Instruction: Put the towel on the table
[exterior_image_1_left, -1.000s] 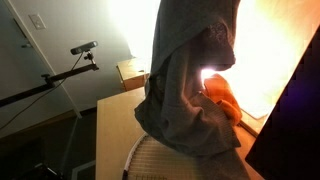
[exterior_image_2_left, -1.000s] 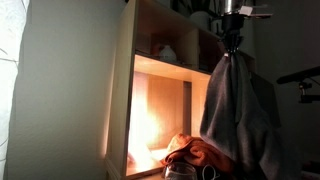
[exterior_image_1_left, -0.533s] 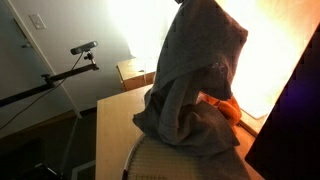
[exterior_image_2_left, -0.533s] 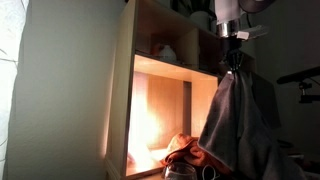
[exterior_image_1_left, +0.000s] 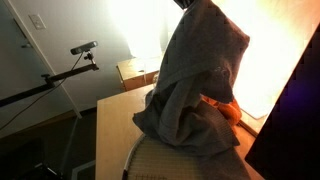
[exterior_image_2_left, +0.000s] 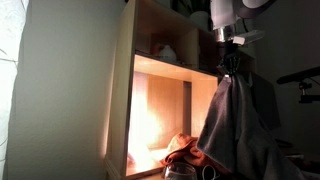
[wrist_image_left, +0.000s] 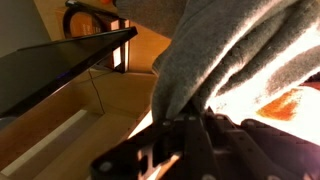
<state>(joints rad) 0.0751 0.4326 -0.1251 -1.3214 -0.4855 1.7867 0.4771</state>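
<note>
The large grey towel (exterior_image_1_left: 195, 85) hangs from my gripper (exterior_image_1_left: 186, 4), its lower folds heaped on the light wooden table (exterior_image_1_left: 112, 130). In an exterior view the towel (exterior_image_2_left: 232, 125) drapes down from the gripper (exterior_image_2_left: 229, 68), which is pinched on its top. In the wrist view the towel (wrist_image_left: 235, 50) fills the upper right, and its cloth runs into the dark jaws (wrist_image_left: 190, 118). The gripper is shut on the towel.
A small orange-red cloth (exterior_image_1_left: 228, 108) lies behind the towel and also shows in an exterior view (exterior_image_2_left: 188, 152). A tennis racket head (exterior_image_1_left: 160, 160) lies on the table's near end. A nightstand (exterior_image_1_left: 131, 72) stands behind. A lit wooden shelf unit (exterior_image_2_left: 150, 90) is beside the towel.
My gripper has come down with the towel. More cloth now piles on the table and hides most of the orange-red cloth.
</note>
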